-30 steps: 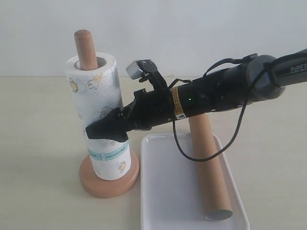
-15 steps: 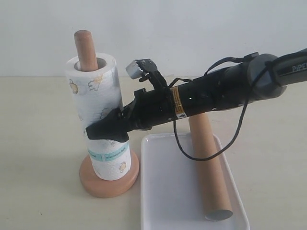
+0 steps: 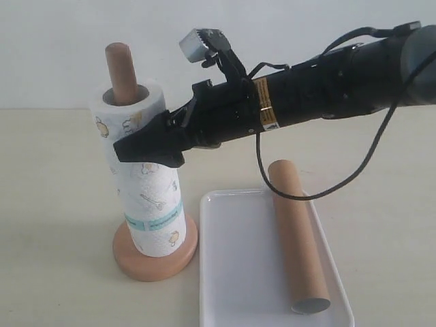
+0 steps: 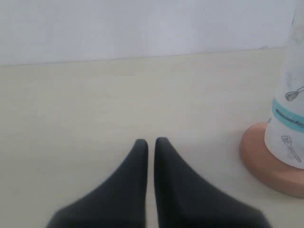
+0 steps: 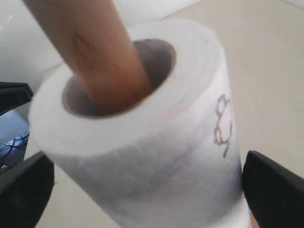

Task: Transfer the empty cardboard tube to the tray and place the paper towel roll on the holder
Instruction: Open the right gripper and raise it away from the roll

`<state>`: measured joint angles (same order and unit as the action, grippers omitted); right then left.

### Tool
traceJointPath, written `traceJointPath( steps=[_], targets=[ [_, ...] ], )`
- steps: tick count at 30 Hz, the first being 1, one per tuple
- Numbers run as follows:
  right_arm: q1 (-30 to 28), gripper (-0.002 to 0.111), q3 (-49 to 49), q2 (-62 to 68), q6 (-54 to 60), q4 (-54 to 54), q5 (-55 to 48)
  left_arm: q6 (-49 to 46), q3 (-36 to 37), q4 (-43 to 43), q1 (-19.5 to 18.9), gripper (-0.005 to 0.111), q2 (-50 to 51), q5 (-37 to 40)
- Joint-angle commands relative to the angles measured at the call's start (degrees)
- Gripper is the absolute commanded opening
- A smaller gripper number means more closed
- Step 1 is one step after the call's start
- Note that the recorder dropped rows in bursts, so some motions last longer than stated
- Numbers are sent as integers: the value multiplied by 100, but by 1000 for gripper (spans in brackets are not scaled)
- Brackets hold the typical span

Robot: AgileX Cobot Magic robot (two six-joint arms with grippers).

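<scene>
While the tray (image 3: 231, 272) sits just beside the holder (image 3: 158, 264), the paper towel roll (image 3: 151, 204) stands threaded over its dowel, down on the disc base. Empty cardboard tube (image 3: 296, 238) lies lengthwise in the tray. Right gripper (image 3: 133, 150) straddles the roll's upper part, jaws spread wide. Left gripper (image 4: 150, 145) over table (image 4: 71, 118), jaws pressed together, holding nothing.

A robot lab or test bench is suggested rather than a home, though little of the room can be seen. A bare pale beige surface (image 3: 54, 204) is backed by a plain white wall (image 3: 286, 27), and a black jointed robot arm (image 3: 320, 88) trailing a loose black cable (image 3: 368, 160) is seen above it.
</scene>
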<state>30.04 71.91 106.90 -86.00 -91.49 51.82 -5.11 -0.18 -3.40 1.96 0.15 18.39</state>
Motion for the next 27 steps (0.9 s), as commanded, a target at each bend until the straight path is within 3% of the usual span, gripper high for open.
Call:
traceJointPath(
  steps=[1,10,27],
  targets=[
    [-8,105,12,-416,-309,-302,19,-10,18,-18,-23,4,-15,-13],
    [-8,105,12,-1265,-962,-846,30,-10,18,-18,-23,4,-15,-13],
    [-22,105,12,-2895,-1895,-846,303,-10,18,-18,-23,4,-15,-13]
  ],
)
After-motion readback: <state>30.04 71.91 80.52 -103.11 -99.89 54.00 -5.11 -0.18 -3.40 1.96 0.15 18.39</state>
